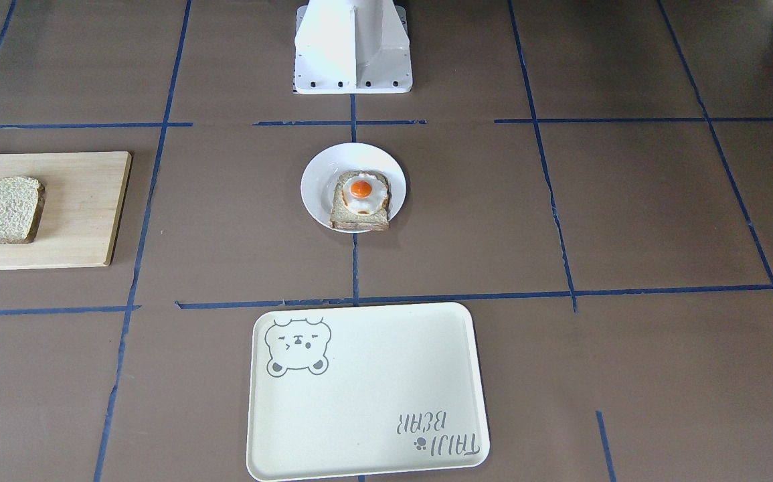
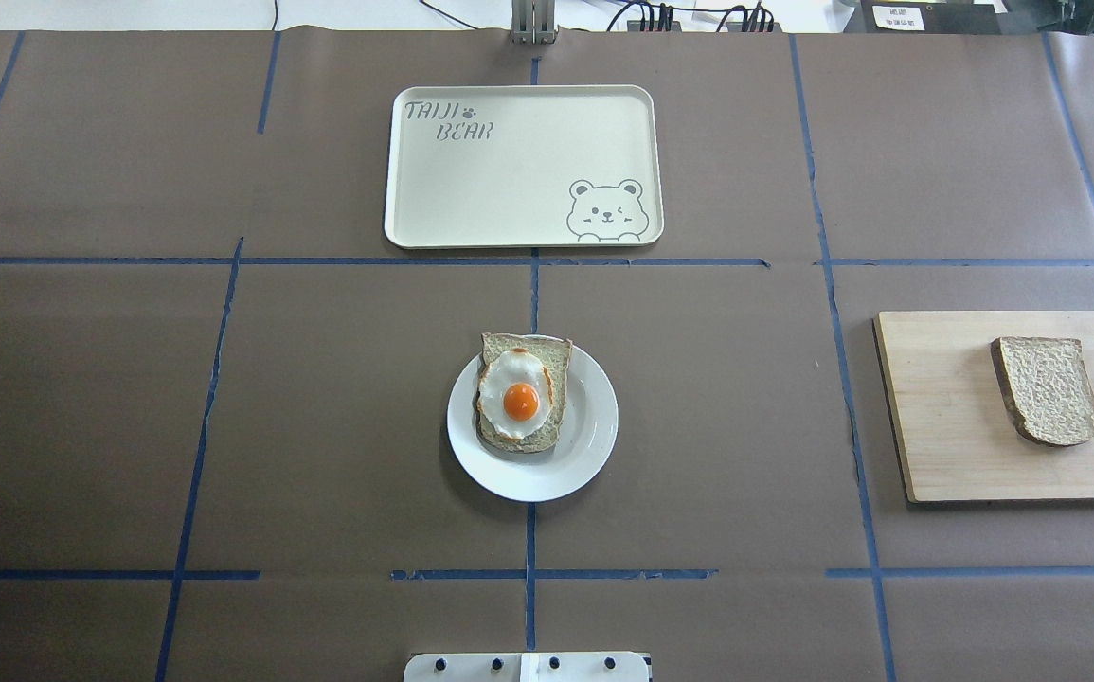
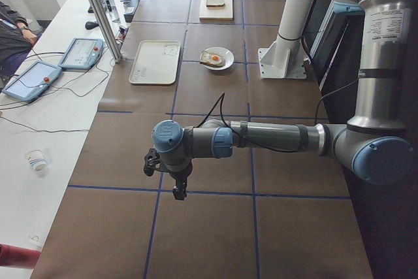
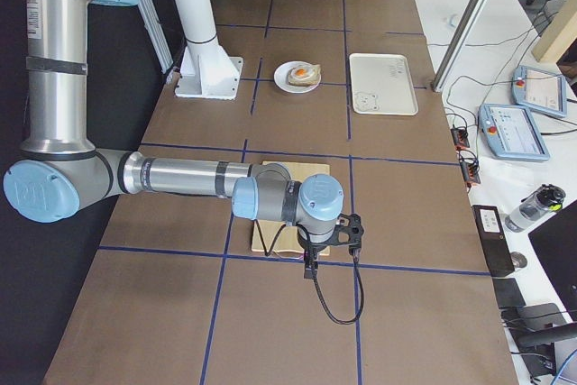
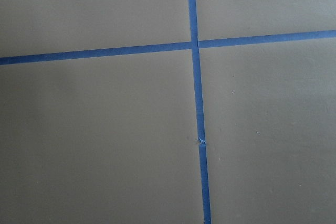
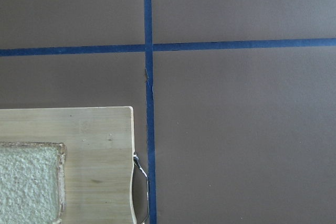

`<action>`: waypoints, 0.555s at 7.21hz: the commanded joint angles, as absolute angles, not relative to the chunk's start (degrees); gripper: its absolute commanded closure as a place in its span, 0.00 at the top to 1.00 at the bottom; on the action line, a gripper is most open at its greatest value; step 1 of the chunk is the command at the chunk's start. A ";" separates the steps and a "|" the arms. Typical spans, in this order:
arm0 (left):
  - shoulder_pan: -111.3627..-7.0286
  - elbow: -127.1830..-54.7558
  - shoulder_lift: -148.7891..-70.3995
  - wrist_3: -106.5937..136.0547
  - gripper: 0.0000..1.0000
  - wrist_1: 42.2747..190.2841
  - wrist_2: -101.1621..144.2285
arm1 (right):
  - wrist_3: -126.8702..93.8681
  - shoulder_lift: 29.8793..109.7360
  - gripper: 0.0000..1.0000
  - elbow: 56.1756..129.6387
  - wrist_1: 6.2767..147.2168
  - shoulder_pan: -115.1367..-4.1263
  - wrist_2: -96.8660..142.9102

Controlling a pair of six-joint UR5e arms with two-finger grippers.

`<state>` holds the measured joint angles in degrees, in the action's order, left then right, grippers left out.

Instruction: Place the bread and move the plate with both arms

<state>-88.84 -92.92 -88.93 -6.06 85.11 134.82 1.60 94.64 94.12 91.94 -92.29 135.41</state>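
We see the bread [image 2: 1044,390] lying flat on a wooden board [image 2: 944,417] at the right end of the bench [image 2: 319,426], well apart from the plate [image 2: 594,436]. The plate sits mid-bench on a line of blue tape [image 2: 529,540] and carries an egg slice [image 2: 520,398], one corner of which overhangs the far rim. Beyond the plate, apart from it, lies a tray [image 2: 509,180] with a bear drawing.

The right end effector [image 4: 309,266] hangs over the board's outer end, pointing down; its wrist view catches a corner of the board and bread. The left end effector [image 3: 177,191] hangs over bare bench near a tape crossing, far from the plate. Both hold nothing, though we cannot tell how far open they are.
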 commanded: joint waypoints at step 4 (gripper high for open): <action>-88.77 -93.16 -88.42 -6.06 1.00 85.69 134.82 | -4.13 88.96 1.00 95.02 91.32 -90.44 138.06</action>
<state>-88.77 -93.14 -88.43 -6.06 85.59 134.83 -3.31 90.76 95.74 91.37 -90.94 136.72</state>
